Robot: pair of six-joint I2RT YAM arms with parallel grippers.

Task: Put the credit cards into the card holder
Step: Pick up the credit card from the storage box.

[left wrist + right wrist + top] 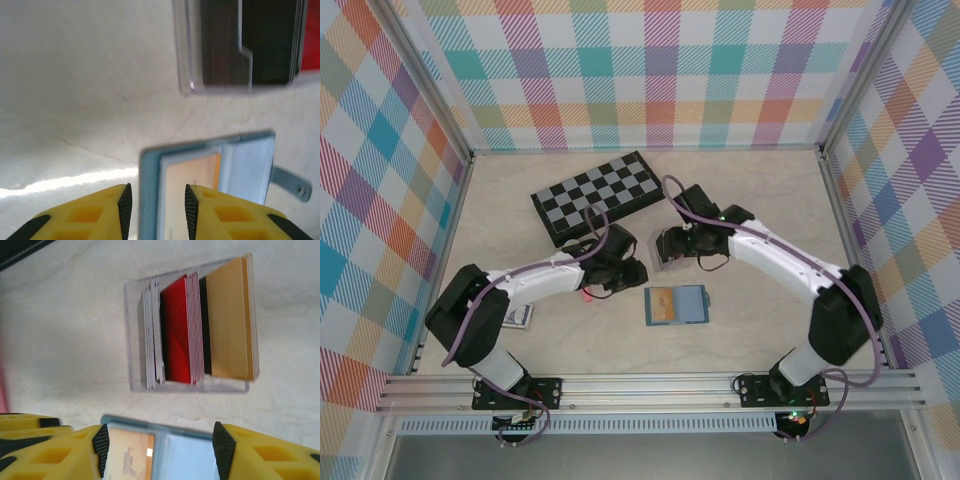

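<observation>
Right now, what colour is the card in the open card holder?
Tan-yellow; the card shows best from the left wrist.

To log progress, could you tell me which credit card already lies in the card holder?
The tan-yellow card lying flat in the open teal card holder; the other cards stand on edge in the clear tray.

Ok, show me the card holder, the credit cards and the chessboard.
card holder (691,304), top view, its bare grey-blue right half.
credit cards (176,330), right wrist view, face of the red card.
chessboard (600,195), top view, middle of the checkered squares.
</observation>
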